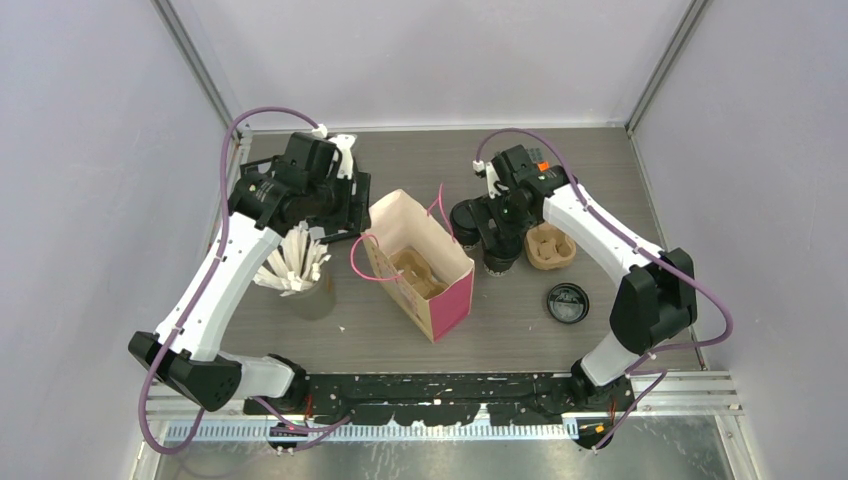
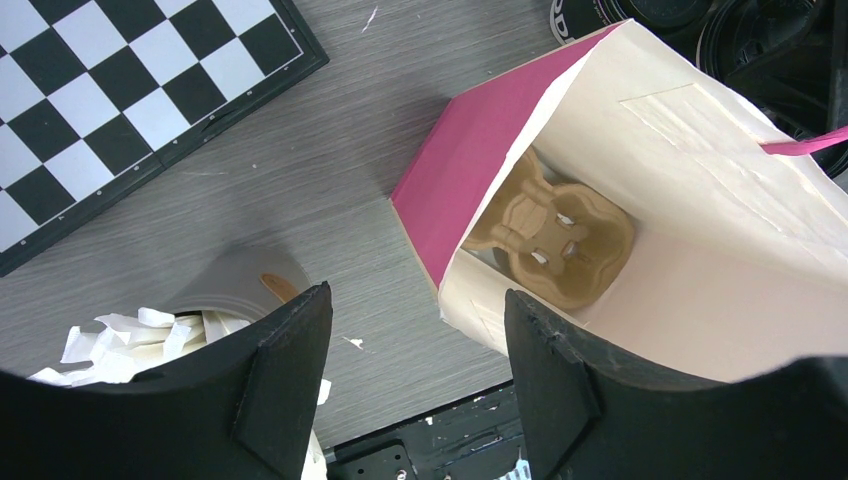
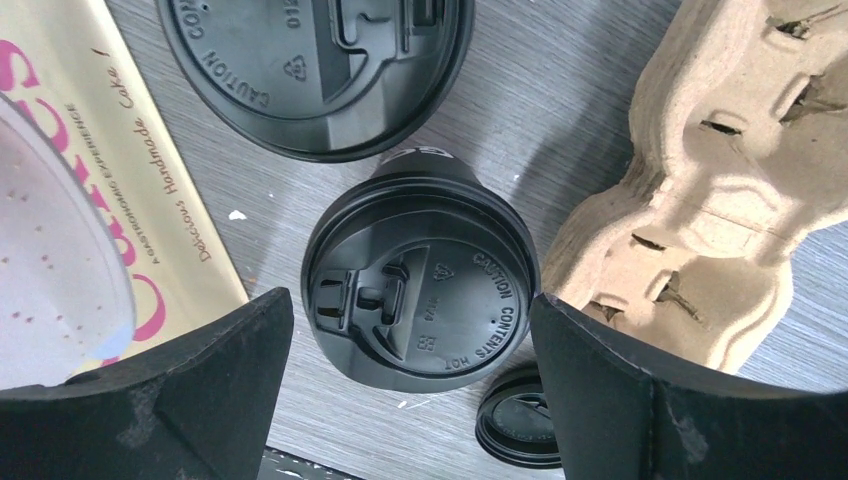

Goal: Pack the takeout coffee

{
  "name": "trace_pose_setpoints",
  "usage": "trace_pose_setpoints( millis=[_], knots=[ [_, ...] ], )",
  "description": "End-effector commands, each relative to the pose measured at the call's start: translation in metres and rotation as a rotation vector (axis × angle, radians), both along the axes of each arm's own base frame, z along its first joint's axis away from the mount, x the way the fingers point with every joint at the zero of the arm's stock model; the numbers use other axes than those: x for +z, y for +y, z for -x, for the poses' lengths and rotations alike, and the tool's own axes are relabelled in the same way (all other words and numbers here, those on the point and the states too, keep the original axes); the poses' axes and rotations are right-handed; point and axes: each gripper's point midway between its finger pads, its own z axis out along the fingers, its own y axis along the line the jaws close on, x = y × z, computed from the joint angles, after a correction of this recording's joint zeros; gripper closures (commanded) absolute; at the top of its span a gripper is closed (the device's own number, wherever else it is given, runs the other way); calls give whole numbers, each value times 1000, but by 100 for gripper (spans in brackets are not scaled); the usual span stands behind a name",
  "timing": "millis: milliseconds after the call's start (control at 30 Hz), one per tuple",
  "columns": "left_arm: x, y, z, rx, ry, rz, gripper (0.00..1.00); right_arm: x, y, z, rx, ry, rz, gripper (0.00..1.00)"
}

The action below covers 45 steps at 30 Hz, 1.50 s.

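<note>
Two takeout coffee cups with black lids stand right of the pink and cream paper bag [image 1: 440, 300]. One lidded cup [image 3: 420, 285] sits below my right gripper [image 3: 410, 300], whose jaws stand open on either side of it without touching. The other lidded cup [image 3: 310, 70] is just beyond it, by the bag. From above, these cups [image 1: 502, 263] [image 1: 464, 220] are partly hidden under my right gripper [image 1: 497, 240]. My left gripper [image 2: 415, 300] hangs open and holds nothing at the bag's left rim [image 2: 470, 290]. A brown cup carrier [image 2: 555, 235] lies inside the bag.
A second brown carrier [image 1: 550, 247] sits right of the cups, and a loose black lid [image 1: 567, 302] lies nearer the front. A grey cup of white sticks [image 1: 300, 275] stands under the left arm. A checkerboard [image 2: 120, 100] shows in the left wrist view. The bag's pink handles stick out.
</note>
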Motion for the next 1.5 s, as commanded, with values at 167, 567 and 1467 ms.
trace_pose_setpoints(
  millis=[167,567,1467],
  knots=[
    [14,1,3,-14,-48,13,34,-5,-8,1,-10,-6,31,8],
    [15,0,2,-16,-51,18,34,2,-14,-2,-52,-27,47,23],
    [23,-31,-43,-147,-31,-22,34,253,-37,64,-295,-357,-305,23]
  ],
)
